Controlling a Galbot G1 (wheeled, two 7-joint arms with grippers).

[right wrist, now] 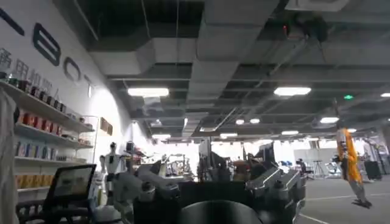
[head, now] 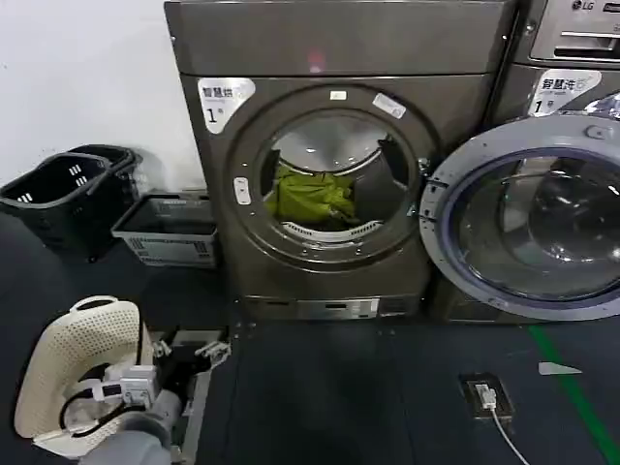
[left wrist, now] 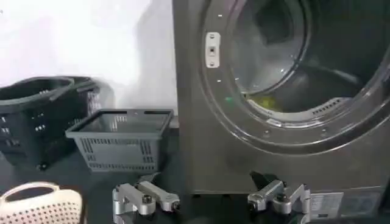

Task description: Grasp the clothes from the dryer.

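1. The left gripper (head: pixel 184 360) hangs low at seven o'clock, its silver fingers (left wrist: pixel 146 199) spread wide and empty beside a cream perforated basket (head: pixel 82 368).
2. At twelve o'clock, the dark grey-bronze front-loading dryer (head: pixel 329 184) stands open.
3. Inside its drum lies the crumpled yellow-green clothes bundle (head: pixel 310 197).
4. The right gripper (right wrist: pixel 213 195) faces a lit hall, its fingers apart and empty.

The clothes (head: pixel 308 197) seem partly hidden by the drum rim.

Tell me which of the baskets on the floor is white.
The perforated white basket lying low beside the left gripper, nearest the robot. The grey basket sits against the dryer, and the black baskets stand by the wall.
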